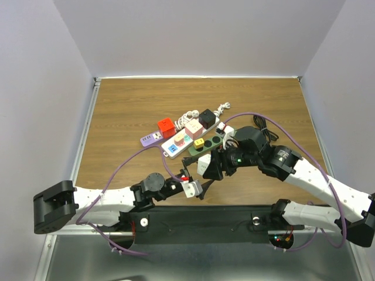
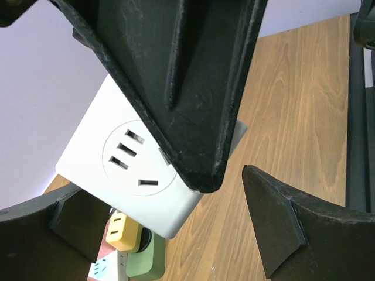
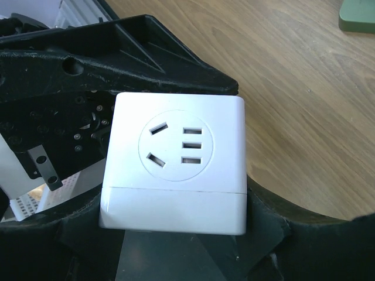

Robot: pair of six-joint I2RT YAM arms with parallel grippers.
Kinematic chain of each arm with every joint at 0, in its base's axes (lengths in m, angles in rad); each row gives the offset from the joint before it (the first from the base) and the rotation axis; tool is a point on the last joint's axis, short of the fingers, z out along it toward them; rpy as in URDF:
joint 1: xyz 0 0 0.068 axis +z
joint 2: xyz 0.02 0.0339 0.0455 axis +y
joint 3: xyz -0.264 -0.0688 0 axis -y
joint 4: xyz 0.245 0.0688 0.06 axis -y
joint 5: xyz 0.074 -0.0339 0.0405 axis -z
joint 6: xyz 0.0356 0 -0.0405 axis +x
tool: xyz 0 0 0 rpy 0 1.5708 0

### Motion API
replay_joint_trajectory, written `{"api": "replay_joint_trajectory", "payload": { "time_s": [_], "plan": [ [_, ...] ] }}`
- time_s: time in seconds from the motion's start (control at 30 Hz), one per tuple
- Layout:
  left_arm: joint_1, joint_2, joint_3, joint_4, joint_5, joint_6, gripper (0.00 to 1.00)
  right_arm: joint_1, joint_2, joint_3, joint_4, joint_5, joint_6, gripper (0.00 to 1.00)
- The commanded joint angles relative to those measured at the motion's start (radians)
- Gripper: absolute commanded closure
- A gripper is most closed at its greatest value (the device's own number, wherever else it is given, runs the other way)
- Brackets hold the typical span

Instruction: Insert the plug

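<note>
The right gripper [image 1: 210, 168] is pinching a white square plug [image 3: 176, 164] between its half-closed fingers. It is holding the plug above the near side of the wooden table [image 1: 129, 111], just in front of the green power strip [image 1: 206, 145]. The plug is looking nearly cube-shaped, so no long axis is standing out. Its face with the socket holes is pointing back at the right wrist, and its pins are hiding from me. The left gripper [image 1: 204, 187] is gaping wide right beside it, gripping nothing, with one finger [image 2: 287, 222] standing clear of the plug.
</note>
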Motion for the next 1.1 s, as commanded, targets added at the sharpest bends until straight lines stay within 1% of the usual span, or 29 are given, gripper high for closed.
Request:
{"api": "replay_joint_trajectory", "payload": {
  "time_s": [0.0, 0.13, 0.27, 0.47, 0.57, 0.73, 1.07],
  "plan": [
    [-0.006, -0.012, -0.011, 0.024, -0.001, 0.009, 0.02, -0.008, -0.014, 0.039, 0.086, -0.004, -0.007, 0.99],
    [-0.008, -0.021, -0.02, 0.041, -0.014, 0.012, 0.02, -0.008, -0.006, 0.037, 0.066, 0.001, -0.015, 0.99],
    [-0.006, -0.071, -0.048, 0.082, -0.028, 0.029, 0.02, -0.011, 0.01, 0.022, 0.037, -0.005, -0.016, 1.0],
    [-0.008, -0.084, -0.062, 0.11, -0.035, 0.041, 0.02, -0.013, 0.041, 0.011, 0.013, -0.027, -0.015, 0.99],
    [-0.006, -0.075, -0.06, 0.121, -0.052, 0.052, 0.02, -0.014, 0.046, 0.007, 0.005, -0.029, -0.013, 0.99],
    [-0.006, -0.058, -0.055, 0.121, -0.037, 0.055, 0.05, -0.014, 0.035, 0.016, -0.01, -0.022, -0.015, 1.0],
    [-0.008, 0.001, -0.028, 0.11, -0.02, 0.059, 0.05, -0.014, 0.058, 0.005, -0.021, -0.081, -0.033, 0.99]
  ]
}}
